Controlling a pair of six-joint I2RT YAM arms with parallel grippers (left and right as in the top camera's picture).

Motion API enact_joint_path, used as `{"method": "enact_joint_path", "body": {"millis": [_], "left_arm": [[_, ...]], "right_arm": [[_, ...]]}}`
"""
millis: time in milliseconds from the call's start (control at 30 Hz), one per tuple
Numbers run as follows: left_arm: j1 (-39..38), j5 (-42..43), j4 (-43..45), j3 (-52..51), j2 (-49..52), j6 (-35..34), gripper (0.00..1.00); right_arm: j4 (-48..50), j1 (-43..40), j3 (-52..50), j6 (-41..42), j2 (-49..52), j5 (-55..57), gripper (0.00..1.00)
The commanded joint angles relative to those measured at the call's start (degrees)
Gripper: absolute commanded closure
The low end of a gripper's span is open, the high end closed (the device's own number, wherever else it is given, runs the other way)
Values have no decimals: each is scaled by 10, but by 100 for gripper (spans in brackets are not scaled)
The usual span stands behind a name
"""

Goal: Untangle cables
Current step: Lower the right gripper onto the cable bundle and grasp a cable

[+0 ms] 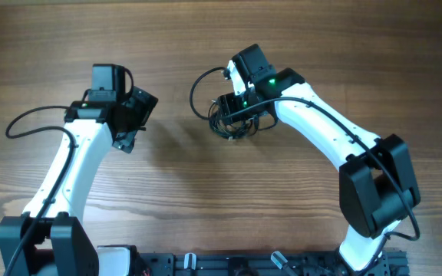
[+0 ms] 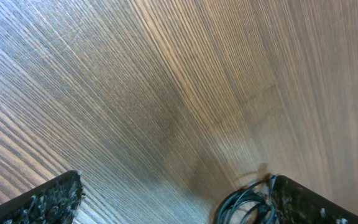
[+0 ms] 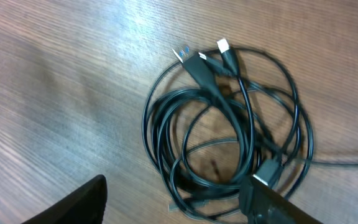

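Overhead, the cables (image 1: 226,126) lie bunched just toward 12 o'clock of the table (image 1: 206,46) centre, beneath the right gripper (image 1: 240,115). Right wrist shows its jaws spread, one finger (image 3: 272,199) overlapping the coil's 5 o'clock edge and the plug ends (image 3: 224,45) at 12 o'clock. Left gripper (image 1: 133,126), at 9 o'clock, gapes wide.

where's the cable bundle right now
Overhead: cables lie bunched near centre, under the right gripper, with the left gripper off to their left.
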Motion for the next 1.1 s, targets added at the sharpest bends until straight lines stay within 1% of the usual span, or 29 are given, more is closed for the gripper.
{"method": "enact_joint_path", "body": {"millis": [0,100,133,233,267,400,433,500,567,700,767,833,1067], "left_arm": [[11,29,-1,5,4,-12,0],[11,27,-3,2,4,-9,0],[11,27,-3,2,4,-7,0],[11,27,-2,2,4,-7,0],[11,27,-2,2,4,-7,0],[11,27,-2,2,4,-7,0],[11,27,-2,2,4,-7,0],[11,27,-2,2,4,-5,0],[11,27,-3,2,4,-5,0],[11,27,-2,2,4,-5,0],[11,27,-2,2,4,-5,0],[11,27,-2,2,4,-5,0],[11,27,-2,2,4,-5,0]], "right_arm": [[16,10,-1,-35,15,50,32],[26,11,-1,-33,31,49,33],[29,11,-1,-32,42,48,35],[34,14,-1,-29,68,0,43],[36,16,-1,-29,70,2,46],[61,24,-1,-29,71,12,48],[68,25,-1,-25,74,25,52],[70,25,-2,-2,85,45,54],[66,26,-2,4,94,45,56],[57,27,-2,34,97,45,57],[55,27,-1,41,97,45,65],[55,27,-1,41,97,45,69],[18,28,-1,41,97,56,69]]}}
